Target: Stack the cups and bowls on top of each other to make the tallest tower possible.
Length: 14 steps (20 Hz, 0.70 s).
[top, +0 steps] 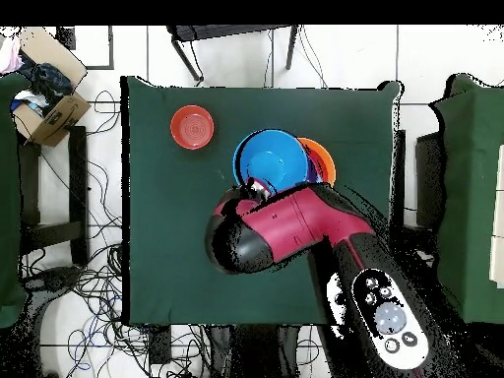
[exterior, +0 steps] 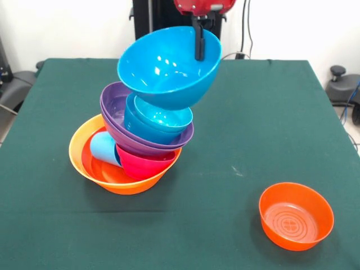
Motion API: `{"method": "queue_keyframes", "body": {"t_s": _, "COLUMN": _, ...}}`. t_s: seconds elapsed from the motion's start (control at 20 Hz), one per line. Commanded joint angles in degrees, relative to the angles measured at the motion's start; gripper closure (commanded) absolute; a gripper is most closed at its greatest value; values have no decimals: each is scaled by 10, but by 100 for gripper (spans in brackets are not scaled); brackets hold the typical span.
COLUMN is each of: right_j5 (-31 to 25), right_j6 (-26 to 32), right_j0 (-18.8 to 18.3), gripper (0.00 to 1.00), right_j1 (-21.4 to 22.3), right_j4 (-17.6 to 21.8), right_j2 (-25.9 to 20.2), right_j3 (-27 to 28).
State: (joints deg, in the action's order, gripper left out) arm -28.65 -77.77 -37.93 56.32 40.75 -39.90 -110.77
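- The tower [exterior: 135, 143] leans right; the tilted big blue bowl [exterior: 169, 66] held above it could slide off on release and drag the pile over.
- The claw [exterior: 199, 48] pinches that bowl's far rim from above.
- A red-orange bowl [exterior: 296, 215] sits apart, near right on the tabletop [exterior: 253, 129].

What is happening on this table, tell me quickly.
The robot's hand grips the far rim of a big blue bowl, holding it tilted above the tower. That leaning pile nests cyan, purple and magenta bowls plus a light blue cup inside a large orange bowl. One small orange bowl sits alone on the table.
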Motion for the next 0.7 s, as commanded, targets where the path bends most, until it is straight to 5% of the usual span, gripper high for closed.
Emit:
{"method": "queue_keyframes", "body": {"t_s": 0.05, "right_j5": 62, "right_j6": -71, "right_j0": 28, "gripper": 100, "right_j1": -65, "right_j4": 63, "right_j2": 59, "right_j3": 7}}
{"method": "queue_keyframes", "body": {"t_s": 0.7, "right_j5": 83, "right_j6": -58, "right_j0": 23, "gripper": 100, "right_j1": -89, "right_j4": 50, "right_j2": 101, "right_j3": 17}}
